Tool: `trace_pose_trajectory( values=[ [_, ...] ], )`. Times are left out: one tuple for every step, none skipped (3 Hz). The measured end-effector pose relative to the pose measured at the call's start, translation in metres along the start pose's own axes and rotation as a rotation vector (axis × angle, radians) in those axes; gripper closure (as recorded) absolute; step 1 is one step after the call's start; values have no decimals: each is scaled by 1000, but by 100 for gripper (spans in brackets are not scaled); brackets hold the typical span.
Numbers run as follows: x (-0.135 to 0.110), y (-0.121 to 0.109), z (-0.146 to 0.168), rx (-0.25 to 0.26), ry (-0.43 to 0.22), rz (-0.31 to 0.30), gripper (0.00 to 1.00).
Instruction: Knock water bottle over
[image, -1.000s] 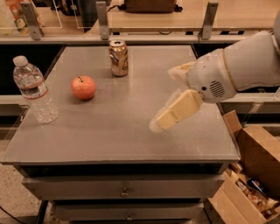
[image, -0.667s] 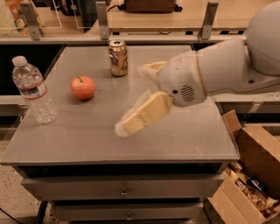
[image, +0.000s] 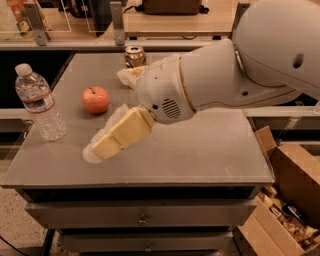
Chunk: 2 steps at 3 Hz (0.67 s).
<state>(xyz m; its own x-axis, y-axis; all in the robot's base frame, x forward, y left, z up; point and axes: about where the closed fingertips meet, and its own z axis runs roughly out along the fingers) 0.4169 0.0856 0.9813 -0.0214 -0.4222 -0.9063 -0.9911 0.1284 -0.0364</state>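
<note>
– Bottle (image: 40, 102): where is it, and which way does it point?

– It is at the left edge of the table (image: 200, 150). It stands on its bottom. Its long way runs up and down, and the white cap (image: 23, 69) is on top.

– Is anything touching it?

– No. The apple (image: 95, 99) sits to its right, near but apart.

– Where is the gripper (image: 106, 114)?

– Over the middle of the table, to the right of the bottle and apart from it. It points to the left and toward the front edge.

– Is it spread or pressed together?

– Spread wide. One tan finger (image: 120, 135) slants down to the front left, with its tip in front of the apple. The other finger (image: 129, 75) is farther back, by the can (image: 135, 56). It holds nothing.

– And the arm (image: 225, 80)?

– It is big, white and round. It comes in from the top right and reaches low across the table. It hides part of the can.

– Can you read any words?

– No. The bottle has a thin white and red label (image: 36, 97), but I cannot read it. I cannot read the can either.

– What else is there?

– Drawers (image: 142, 215) under the table, and a cardboard box (image: 295, 175) on the floor to the right.
</note>
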Motion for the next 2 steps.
trace_pose_trajectory(
  values=[
    [0,-8,24,-8,0,6,0],
    [1,-23,71,-26,-14,-4,0]
  ],
)
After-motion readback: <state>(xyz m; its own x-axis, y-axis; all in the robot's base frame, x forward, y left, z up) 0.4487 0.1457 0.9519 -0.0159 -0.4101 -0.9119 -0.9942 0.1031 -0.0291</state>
